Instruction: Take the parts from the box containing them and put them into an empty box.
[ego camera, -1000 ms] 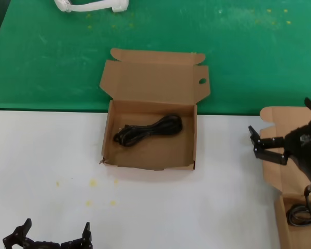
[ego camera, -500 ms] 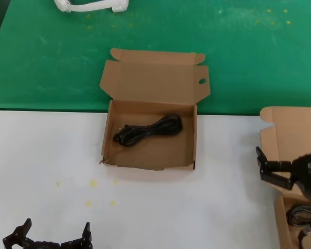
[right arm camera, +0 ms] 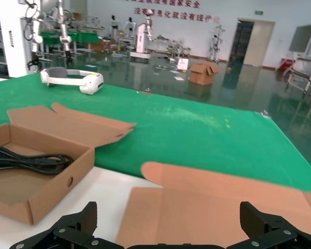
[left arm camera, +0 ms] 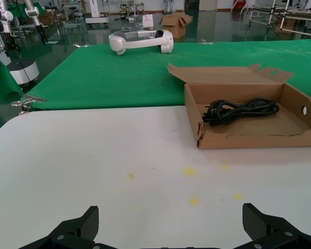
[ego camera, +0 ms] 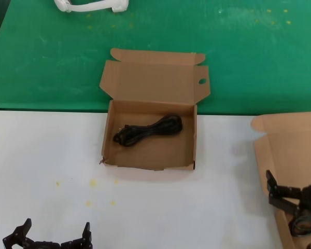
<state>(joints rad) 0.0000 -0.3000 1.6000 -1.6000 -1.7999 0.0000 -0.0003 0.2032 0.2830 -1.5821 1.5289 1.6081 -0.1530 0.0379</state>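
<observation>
The brown box with a round hole in its lid flap lies open at mid-table with a torn front corner. One hank of black cable lies in it, also in the left wrist view and the right wrist view. A second brown box lies open at the right edge; its lid fills the lower right of the right wrist view. My right gripper hovers over it, open and empty. Any cable there is hidden. My left gripper is parked open at the front left.
A white headset lies on the green cloth behind the white table. Yellow specks mark the table in front of the middle box.
My right gripper has moved down and back towards me over the right box. That box's lid has shifted a little to the left. The left arm has not moved.
</observation>
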